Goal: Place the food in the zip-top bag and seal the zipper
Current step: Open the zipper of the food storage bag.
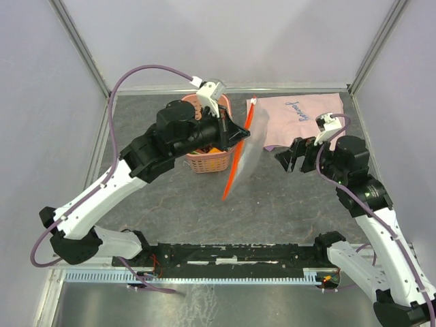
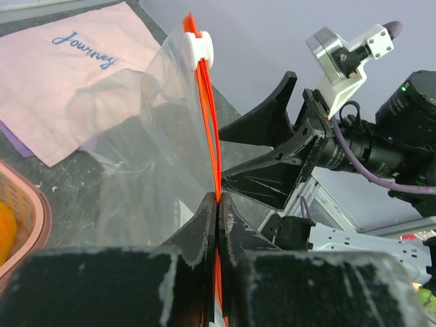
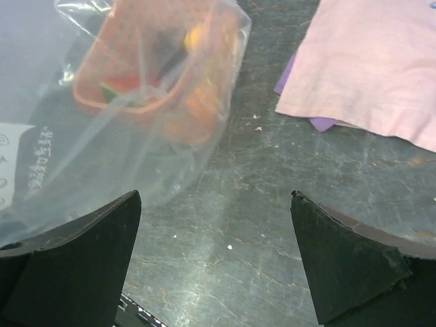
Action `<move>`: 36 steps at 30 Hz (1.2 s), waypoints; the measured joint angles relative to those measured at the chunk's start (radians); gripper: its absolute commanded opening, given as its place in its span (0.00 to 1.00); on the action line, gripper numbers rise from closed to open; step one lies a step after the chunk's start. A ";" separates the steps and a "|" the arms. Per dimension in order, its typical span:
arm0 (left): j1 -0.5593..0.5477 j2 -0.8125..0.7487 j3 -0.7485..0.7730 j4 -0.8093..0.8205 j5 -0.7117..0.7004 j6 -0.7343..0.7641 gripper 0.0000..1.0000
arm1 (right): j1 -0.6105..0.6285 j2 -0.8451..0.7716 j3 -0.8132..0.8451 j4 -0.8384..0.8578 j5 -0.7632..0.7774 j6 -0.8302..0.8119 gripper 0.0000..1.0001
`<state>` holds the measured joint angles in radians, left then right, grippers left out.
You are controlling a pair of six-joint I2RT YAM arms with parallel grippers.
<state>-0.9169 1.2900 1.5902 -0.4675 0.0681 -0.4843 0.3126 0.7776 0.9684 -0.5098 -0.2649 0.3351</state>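
My left gripper [image 1: 242, 133] is shut on the red-orange zipper [image 1: 236, 163] of the clear zip-top bag [image 1: 251, 160] and holds the bag up off the table, beside the basket. In the left wrist view the fingertips [image 2: 218, 197] pinch the zipper [image 2: 208, 116]; its white slider [image 2: 197, 46] sits at the far end. The bag [image 2: 136, 150] looks empty. The food lies in the pink basket [image 1: 219, 162]; an orange fruit [image 2: 3, 231] shows. My right gripper [image 1: 294, 157] is open and empty, just right of the bag [image 3: 82, 157]. Through the bag I see the basket [image 3: 92, 95] with a watermelon slice [image 3: 112, 88].
A pink cloth [image 1: 306, 119] with blue lettering lies at the back right, over a purple layer [image 3: 320, 124]; it also shows in the left wrist view [image 2: 75, 75]. Grey walls and metal frame posts [image 1: 82, 48] enclose the dark table [image 1: 170, 204].
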 measured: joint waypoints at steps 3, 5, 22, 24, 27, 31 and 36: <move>-0.012 0.030 -0.005 0.034 -0.023 0.000 0.03 | 0.000 -0.006 0.020 -0.051 0.048 -0.007 0.99; -0.013 0.049 -0.027 0.067 -0.041 -0.001 0.03 | 0.000 -0.009 0.029 -0.086 0.072 -0.016 0.99; -0.013 0.364 -0.244 0.286 -0.204 -0.141 0.03 | 0.007 0.103 -0.055 -0.055 0.012 0.026 0.96; -0.013 0.365 -0.243 0.301 -0.225 -0.150 0.03 | 0.016 0.123 -0.073 -0.029 0.003 0.043 0.96; -0.013 0.364 -0.243 0.317 -0.254 -0.154 0.03 | 0.039 0.137 -0.083 0.008 -0.001 0.066 0.95; -0.013 0.364 -0.243 0.329 -0.274 -0.156 0.03 | 0.085 0.159 -0.083 0.060 0.012 0.087 0.94; -0.013 0.364 -0.243 0.350 -0.276 -0.163 0.03 | 0.118 0.179 -0.083 0.084 0.060 0.091 0.93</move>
<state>-0.9298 1.6535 1.3472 -0.1177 -0.2077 -0.6472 0.4305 0.9565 0.8856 -0.4263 -0.2047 0.4259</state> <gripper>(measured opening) 0.044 0.940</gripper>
